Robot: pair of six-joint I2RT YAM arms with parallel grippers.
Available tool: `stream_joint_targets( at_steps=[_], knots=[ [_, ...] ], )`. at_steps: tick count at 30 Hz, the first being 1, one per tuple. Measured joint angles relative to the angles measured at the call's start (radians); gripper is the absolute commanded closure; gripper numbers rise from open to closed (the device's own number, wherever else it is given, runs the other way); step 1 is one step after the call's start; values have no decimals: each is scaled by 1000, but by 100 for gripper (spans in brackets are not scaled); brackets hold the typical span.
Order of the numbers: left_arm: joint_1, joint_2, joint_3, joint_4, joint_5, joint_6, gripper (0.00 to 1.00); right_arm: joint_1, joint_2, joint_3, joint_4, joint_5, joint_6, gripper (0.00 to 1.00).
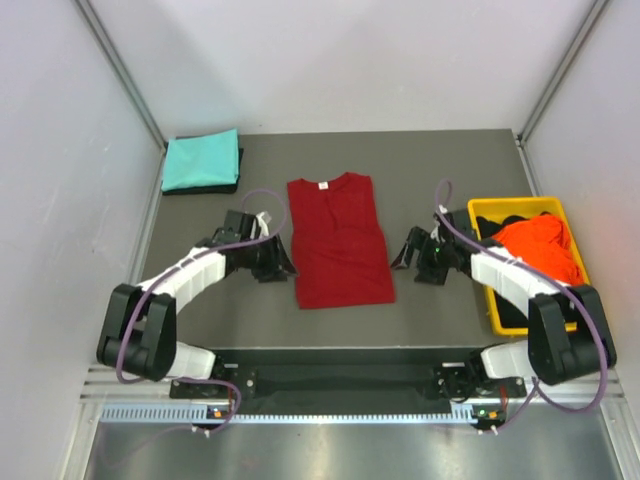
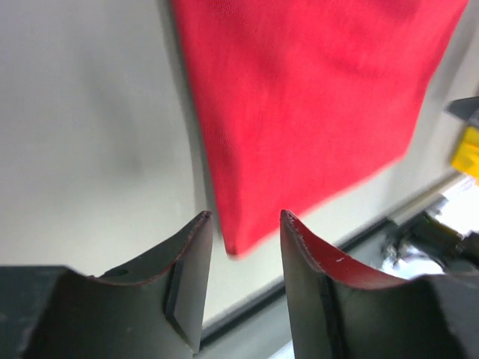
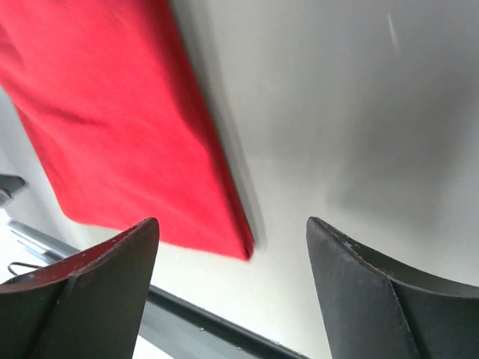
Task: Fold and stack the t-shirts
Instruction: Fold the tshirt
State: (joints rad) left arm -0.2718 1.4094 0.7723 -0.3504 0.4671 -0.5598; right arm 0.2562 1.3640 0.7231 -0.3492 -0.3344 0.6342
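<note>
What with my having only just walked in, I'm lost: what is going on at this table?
T-shirt folding is under way. The large dark red cloth t-shirt lies flat in the middle, its sides folded in. The left gripper and right gripper flank it, both open and holding nothing. A folded teal t-shirt sits on black folded cloth at the far left corner. The bright orange t-shirt waits in the yellow plastic bin on the right.
</note>
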Motion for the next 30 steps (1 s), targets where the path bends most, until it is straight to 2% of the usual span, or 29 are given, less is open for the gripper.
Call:
stream_joint_targets(
  at_steps=[2, 5, 7, 11, 15, 22, 27, 30],
  knots=[
    [-9, -48, -92, 36, 21, -67, 48, 3, -55, -88, 21, -4, 51, 22],
    [-44, -61, -130, 52, -2, -119, 48, 12, -128, -193, 63, 6, 134, 25],
    [-106, -75, -143, 53, -50, -146, 48, 27, -195, -254, 83, 26, 197, 25],
    [-215, -152, -210, 96, -111, -219, 50, 85, -298, -326, 130, 66, 295, 27],
    [-241, -197, -275, 108, -179, -285, 53, 152, -336, -375, 198, 111, 384, 30],
    [-257, -198, -289, 124, -251, -346, 60, 195, -341, -457, 339, 149, 506, 37],
    [-261, -192, -324, 164, -258, -376, 71, 208, -321, -502, 449, 159, 568, 44],
    [-264, -173, -317, 164, -261, -373, 79, 213, -316, -519, 477, 172, 587, 53]
  ],
)
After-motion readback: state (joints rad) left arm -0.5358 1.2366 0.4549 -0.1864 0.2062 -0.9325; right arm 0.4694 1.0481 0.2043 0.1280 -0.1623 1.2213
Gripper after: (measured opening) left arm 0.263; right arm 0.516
